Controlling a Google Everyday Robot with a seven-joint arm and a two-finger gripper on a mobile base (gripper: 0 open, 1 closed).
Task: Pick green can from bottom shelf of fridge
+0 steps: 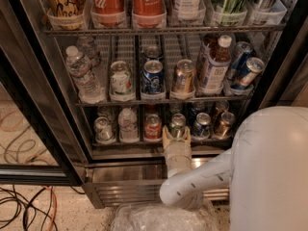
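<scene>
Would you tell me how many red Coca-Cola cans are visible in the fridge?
3: the left Coca-Cola can and the right Coca-Cola can stand side by side on the uppermost visible rack, and one is on the bottom shelf; more may hide behind. The gripper is low, by the green can.

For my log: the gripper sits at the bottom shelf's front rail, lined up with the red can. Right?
No. The camera view shows the gripper at the front rail of the bottom shelf, lined up with the green can, not the red can.
</scene>
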